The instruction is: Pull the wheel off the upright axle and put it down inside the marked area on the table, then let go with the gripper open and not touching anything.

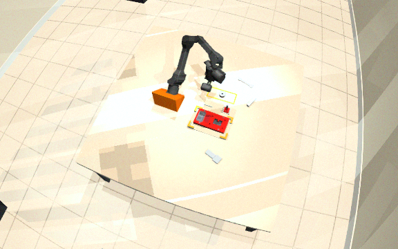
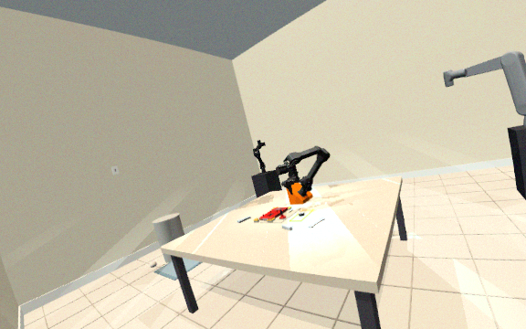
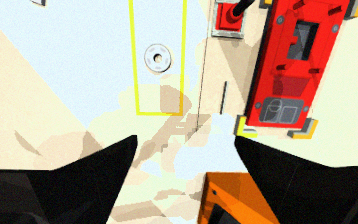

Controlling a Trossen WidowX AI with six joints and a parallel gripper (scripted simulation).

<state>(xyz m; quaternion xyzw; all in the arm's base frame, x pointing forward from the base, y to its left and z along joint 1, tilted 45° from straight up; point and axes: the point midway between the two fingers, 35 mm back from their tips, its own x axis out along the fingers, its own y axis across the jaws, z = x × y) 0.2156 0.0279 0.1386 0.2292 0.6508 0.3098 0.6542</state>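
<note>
My gripper [image 3: 187, 139] hangs wide open and holds nothing, raised above the table [image 1: 192, 180]. The wheel [image 3: 157, 57] lies flat inside the yellow marked area [image 3: 138, 85], beside the red fixture [image 3: 292, 65]

Nothing readable anywhere that I can spot, no labels, brands or numbers. The red board [image 3: 294, 60] is unlettered, and the yellow outline [image 3: 159, 113] on the table carries no writing.
</note>
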